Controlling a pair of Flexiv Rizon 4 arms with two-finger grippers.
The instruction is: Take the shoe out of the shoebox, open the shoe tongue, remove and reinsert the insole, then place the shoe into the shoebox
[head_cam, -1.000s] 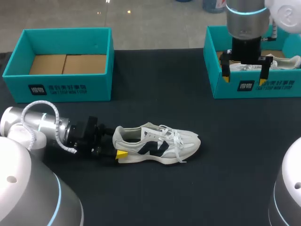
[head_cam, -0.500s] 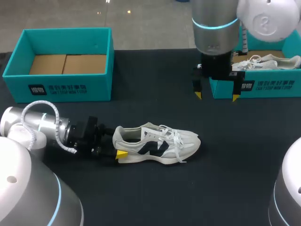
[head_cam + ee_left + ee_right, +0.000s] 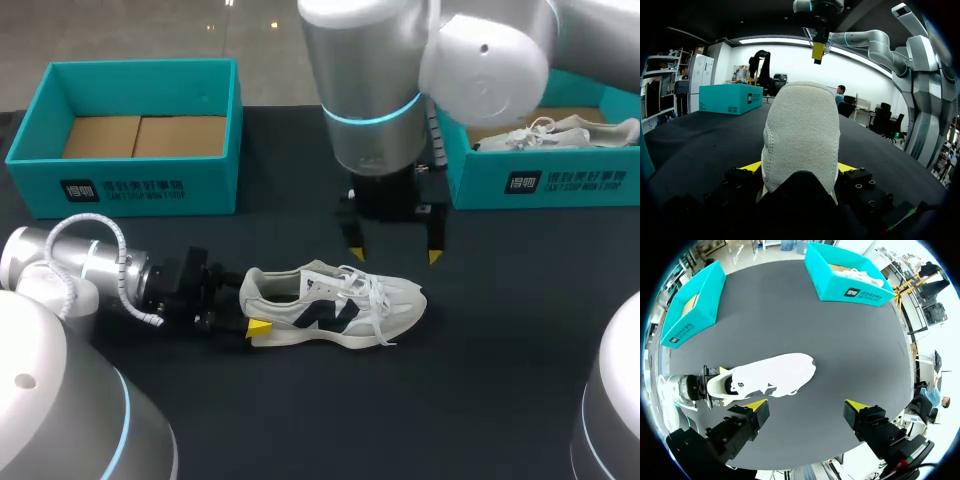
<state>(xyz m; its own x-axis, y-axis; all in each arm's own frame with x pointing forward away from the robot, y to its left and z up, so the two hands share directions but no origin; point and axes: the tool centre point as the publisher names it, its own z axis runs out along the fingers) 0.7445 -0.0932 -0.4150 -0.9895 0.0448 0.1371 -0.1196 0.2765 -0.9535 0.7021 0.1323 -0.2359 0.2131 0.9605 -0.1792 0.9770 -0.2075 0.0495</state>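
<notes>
On the black table (image 3: 300, 420), left gripper (image 3: 252, 305) clamps the shoe (image 3: 335, 305); right gripper (image 3: 395, 255) hangs spread wide above it

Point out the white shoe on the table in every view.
Head view: shoe near the middle, toe toward my right.
Left wrist view: shoe, heel-on, between the fingers of the left gripper.
Right wrist view: shoe ahead of the open right gripper.
Shared landmark: left gripper clamping the heel.
</notes>
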